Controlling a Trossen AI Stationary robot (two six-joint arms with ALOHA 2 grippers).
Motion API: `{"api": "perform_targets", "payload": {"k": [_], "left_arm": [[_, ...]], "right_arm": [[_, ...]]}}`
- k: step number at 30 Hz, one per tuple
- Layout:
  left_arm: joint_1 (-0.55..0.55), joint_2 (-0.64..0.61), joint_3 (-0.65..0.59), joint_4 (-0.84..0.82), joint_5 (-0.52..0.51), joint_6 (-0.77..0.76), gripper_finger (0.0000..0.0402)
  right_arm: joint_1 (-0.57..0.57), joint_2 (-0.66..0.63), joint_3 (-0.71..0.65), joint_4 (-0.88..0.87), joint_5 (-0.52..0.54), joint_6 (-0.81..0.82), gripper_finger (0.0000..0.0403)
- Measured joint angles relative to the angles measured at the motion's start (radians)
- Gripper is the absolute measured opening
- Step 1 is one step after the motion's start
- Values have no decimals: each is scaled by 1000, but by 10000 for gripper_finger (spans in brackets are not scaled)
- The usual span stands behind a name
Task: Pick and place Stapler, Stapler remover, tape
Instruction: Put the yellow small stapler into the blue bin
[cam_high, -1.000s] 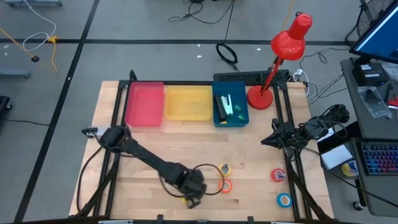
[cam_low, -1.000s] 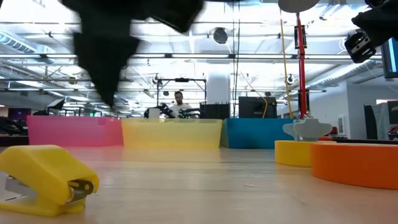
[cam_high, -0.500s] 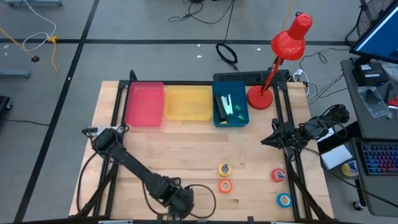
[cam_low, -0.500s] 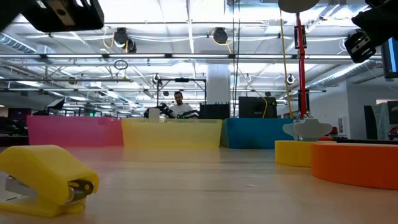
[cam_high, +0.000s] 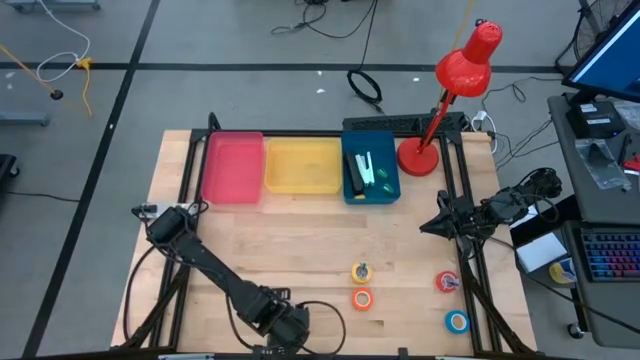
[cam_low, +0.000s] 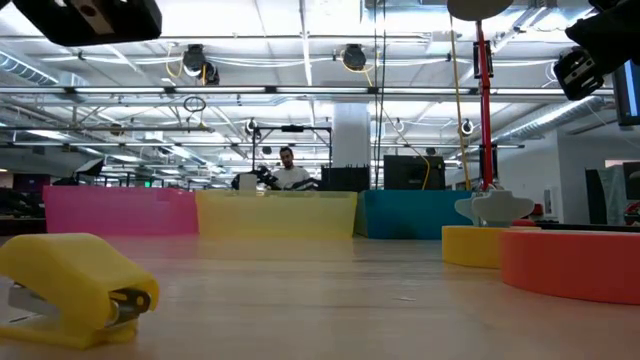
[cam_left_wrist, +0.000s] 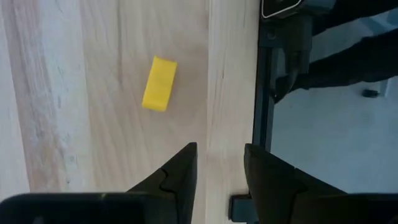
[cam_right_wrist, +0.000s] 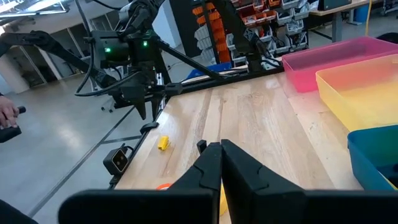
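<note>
A small yellow stapler (cam_left_wrist: 160, 92) lies on its base on the wooden table near the front edge, seen close up in the low view (cam_low: 70, 288). My left gripper (cam_left_wrist: 219, 167) hangs open above the table beside it and holds nothing; the stapler lies beyond its fingertips. Tape rolls lie flat at the front right: yellow (cam_high: 361, 271), orange (cam_high: 362, 299), red (cam_high: 446, 282) and blue (cam_high: 457, 322). A small pale thing (cam_low: 490, 208) sits on the yellow roll. My right gripper (cam_right_wrist: 221, 157) waits shut at the table's right edge.
Pink (cam_high: 233, 168), yellow (cam_high: 303, 165) and blue (cam_high: 370, 176) trays stand in a row at the far edge; the blue one holds several small office items. A red desk lamp (cam_high: 440, 110) stands at the far right. A black frame rail (cam_left_wrist: 264, 93) runs along the table edge beside my left gripper.
My left gripper has swung toward the table's left and near edges, rising slightly, and is still moving. It has moved off from above the yellow stapler, which stays where it was.
</note>
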Motion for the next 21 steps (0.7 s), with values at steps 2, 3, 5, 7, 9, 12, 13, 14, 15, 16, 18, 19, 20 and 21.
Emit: {"api": "perform_targets", "payload": {"k": [2, 3, 5, 7, 9, 12, 13, 14, 15, 16, 18, 19, 20, 21], "left_arm": [[8, 0, 0, 0, -10, 11, 131], [11, 0, 0, 1, -30, 27, 131], [15, 0, 0, 3, -86, 70, 131], [19, 0, 0, 15, -140, 122, 131], [26, 0, 0, 33, -167, 186, 131], [44, 0, 0, 55, -171, 253, 131], [52, 3, 1, 55, -172, 264, 131], [58, 7, 2, 53, -172, 273, 131], [64, 13, 2, 51, -170, 283, 131], [69, 21, 2, 51, -161, 294, 131], [80, 37, 2, 53, -139, 310, 131], [82, 45, 2, 53, -132, 319, 131], [83, 51, 2, 53, -121, 327, 131], [84, 57, 2, 54, -111, 341, 131]], "right_arm": [[0, 0, 0, 0, 0, 0, 4], [0, 0, 0, 0, 0, 0, 4], [0, 0, 0, 0, 0, -1, 4], [0, 0, 0, 0, 0, -3, 4], [0, 0, 0, 0, 0, -3, 4], [0, 0, 0, -1, 0, -3, 4], [0, 0, 0, -1, 0, -3, 4], [0, 0, 0, -1, 0, -3, 4], [0, 0, 0, -1, 0, -3, 4], [0, 0, 0, -2, 0, -3, 4], [0, 0, 0, -6, 0, -3, 4], [0, 0, 0, -10, 0, -3, 4], [0, 0, 0, -13, 0, -3, 4], [0, 0, 0, -14, 0, -1, 4]]}}
